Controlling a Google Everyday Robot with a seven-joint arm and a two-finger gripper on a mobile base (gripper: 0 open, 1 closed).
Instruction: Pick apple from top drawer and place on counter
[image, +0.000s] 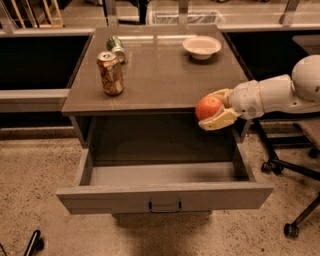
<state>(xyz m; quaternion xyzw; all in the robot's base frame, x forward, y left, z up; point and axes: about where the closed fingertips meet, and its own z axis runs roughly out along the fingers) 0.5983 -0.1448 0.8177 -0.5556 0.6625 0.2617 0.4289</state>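
Observation:
The red-orange apple (208, 107) is held in my gripper (214, 108), whose cream fingers (218, 120) are shut around it. It hangs at the front right edge of the grey-brown counter (160, 75), above the back right of the top drawer (165, 192). The drawer is pulled fully open, its inside bare, with a dark handle at the centre of its front. My white arm (280, 92) reaches in from the right.
An upright soda can (110, 73) stands at the counter's left, a second can (116, 47) lies behind it. A cream bowl (202, 47) sits at the back right. Office chair legs with castors (290, 230) stand at the right.

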